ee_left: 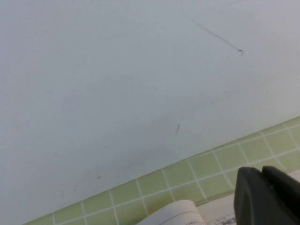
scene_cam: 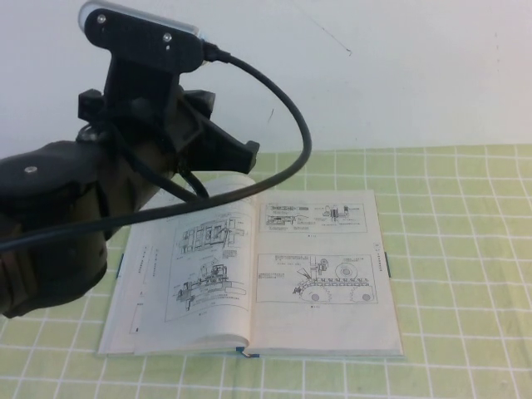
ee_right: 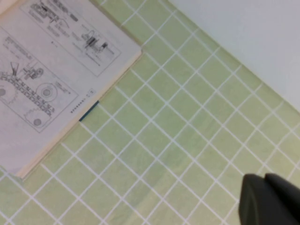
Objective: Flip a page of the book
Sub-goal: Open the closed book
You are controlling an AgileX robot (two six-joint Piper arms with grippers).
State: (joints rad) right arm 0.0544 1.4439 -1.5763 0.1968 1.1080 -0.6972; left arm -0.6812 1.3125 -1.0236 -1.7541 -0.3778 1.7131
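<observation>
**Book lies open; left arm raised at far left corner, right arm clear**

The book [scene_cam: 274, 274] lies open and flat on the green-checked tabletop [scene_cam: 465, 249], both visible leaves showing machine diagrams. The left-hand page [scene_cam: 204, 266] rests slightly bowed near the spine, not pressed flat; its far edge curls up in the left wrist view. No dog-eared corner can be made out.

The left end effector [scene_cam: 237, 154] hangs above the book's far left corner, apparently clear of the paper. Its fingers [ee_left: 267, 197] sit pressed together, clenched on nothing visible. The right end effector [ee_right: 269, 199] is off the book's right side over bare tabletop, out of the high view, clenched and empty.

Judgement: whether a leaf has just been laid over or is about to be taken cannot be settled. For a clean turn, contact only the single top leaf at an outer corner, lift lightly, sweep in an arc over the spine, and release once it lies past centre. Pinching several leaves or dragging risks creasing.
</observation>
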